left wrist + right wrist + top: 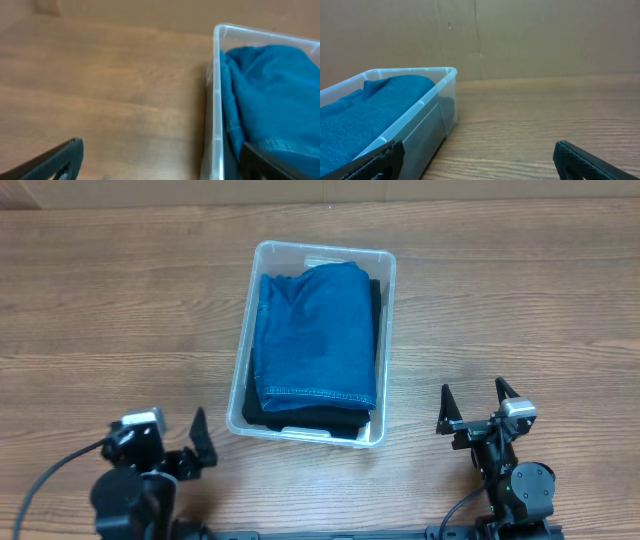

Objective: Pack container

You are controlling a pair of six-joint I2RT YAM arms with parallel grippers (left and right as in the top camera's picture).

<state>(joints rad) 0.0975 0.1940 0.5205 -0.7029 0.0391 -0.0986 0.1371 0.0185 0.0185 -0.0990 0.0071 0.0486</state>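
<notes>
The packing is judged nearly finished: folded blue jeans (315, 335) are laid over a black garment (300, 418) inside the container (243, 340). It stands mid-table, opening upward, with its long axis running away from the robot. The left gripper (162, 150) and right gripper (472, 405) are spread and empty. No further grasp seems required.

Arms matte blk thruout. The left gripper (158, 438): tapered blk fingers (200, 442), white cam block (142, 420), blk cable (45, 475). The right gripper (475, 402): same build, w/ white cam (518, 409), round joint housing (530, 485).
</notes>
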